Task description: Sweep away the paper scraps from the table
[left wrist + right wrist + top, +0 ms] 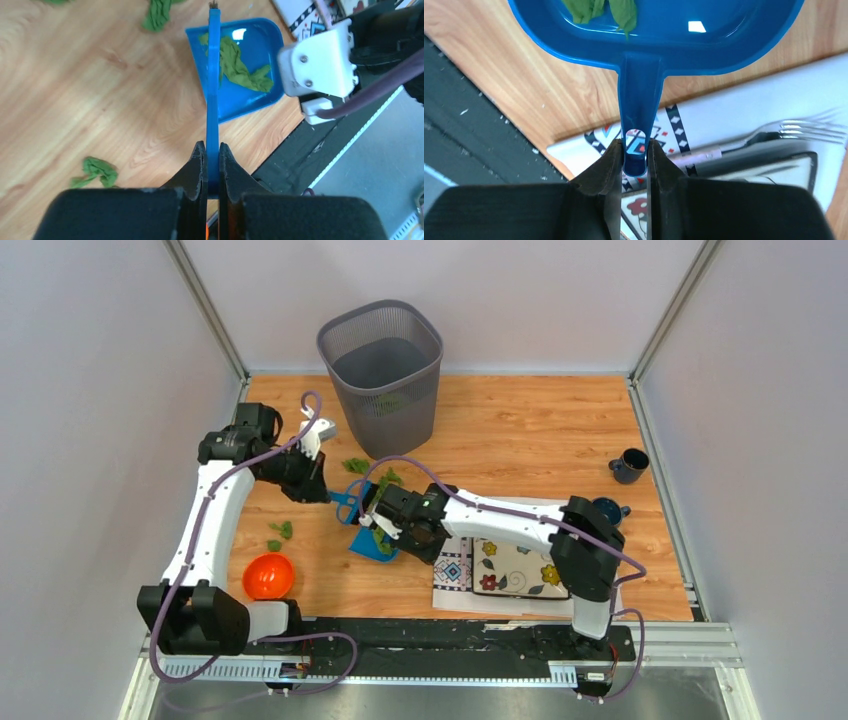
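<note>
My left gripper (318, 483) (212, 147) is shut on a thin blue brush (214, 95), seen edge-on, whose far end reaches over a blue dustpan (250, 100). My right gripper (386, 524) (635, 145) is shut on the dustpan's handle (638, 115) and holds the pan (372, 544) low over the table (520, 430). Green paper scraps (239, 70) lie in the pan, and they also show in the right wrist view (599, 9). Loose scraps lie on the wood near the bin (356, 465), left of the pan (282, 531) and beside my left fingers (95, 171).
A grey mesh bin (380, 370) stands at the back centre. An orange bowl (268, 576) sits front left. A white patterned placemat (505, 568) with a fork (794, 131) lies under the right arm. Two dark mugs (629, 465) (608, 510) stand at the right.
</note>
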Available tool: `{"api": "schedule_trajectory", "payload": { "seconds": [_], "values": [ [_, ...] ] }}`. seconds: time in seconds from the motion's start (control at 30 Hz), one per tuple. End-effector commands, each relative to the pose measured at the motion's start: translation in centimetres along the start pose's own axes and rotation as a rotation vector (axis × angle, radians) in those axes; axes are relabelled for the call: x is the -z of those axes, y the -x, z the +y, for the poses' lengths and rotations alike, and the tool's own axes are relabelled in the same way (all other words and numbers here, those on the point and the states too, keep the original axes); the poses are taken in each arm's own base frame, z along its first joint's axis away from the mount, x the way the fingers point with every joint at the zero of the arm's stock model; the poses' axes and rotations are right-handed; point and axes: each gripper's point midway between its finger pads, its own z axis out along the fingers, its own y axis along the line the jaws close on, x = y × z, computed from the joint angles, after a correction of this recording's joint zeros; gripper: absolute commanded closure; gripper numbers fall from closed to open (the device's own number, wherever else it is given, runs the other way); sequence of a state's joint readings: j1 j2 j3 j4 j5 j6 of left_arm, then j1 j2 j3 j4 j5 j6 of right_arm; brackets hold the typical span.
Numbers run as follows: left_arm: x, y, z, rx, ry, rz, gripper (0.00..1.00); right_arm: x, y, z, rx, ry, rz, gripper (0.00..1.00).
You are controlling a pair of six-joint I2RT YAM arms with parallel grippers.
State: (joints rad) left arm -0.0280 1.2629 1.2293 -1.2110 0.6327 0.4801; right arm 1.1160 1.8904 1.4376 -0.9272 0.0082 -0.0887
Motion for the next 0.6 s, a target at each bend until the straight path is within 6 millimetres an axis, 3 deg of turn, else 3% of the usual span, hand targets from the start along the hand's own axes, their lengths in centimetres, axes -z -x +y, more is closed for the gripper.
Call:
{"api": "schedule_trajectory", "payload": {
  "seconds": [0.0,0.2,0.33,0.57],
  "values": [
    [2.4,1.4,-2.4,-0.054,-0.049,-0.058,1.00,4.4,0.4,0.3,0.049,0.019,-0.090,1.00],
    [2.0,2.4,-3.3,-0.038,-0.110,-0.112,1.00,6.0,1.5,0.2,0.072,0.015,-0.149,1.00],
    [4.1,4.0,-3.1,-0.106,-0.032,-0.142,1.00,6.7,1.9,-0.2,0.075,-0.004,-0.158,1.00],
    [6.4,4.2,-1.7,-0.169,0.110,-0.105,1.00,7.7,1.5,-2.2,0.064,-0.084,-0.169,1.00]
  ]
}}
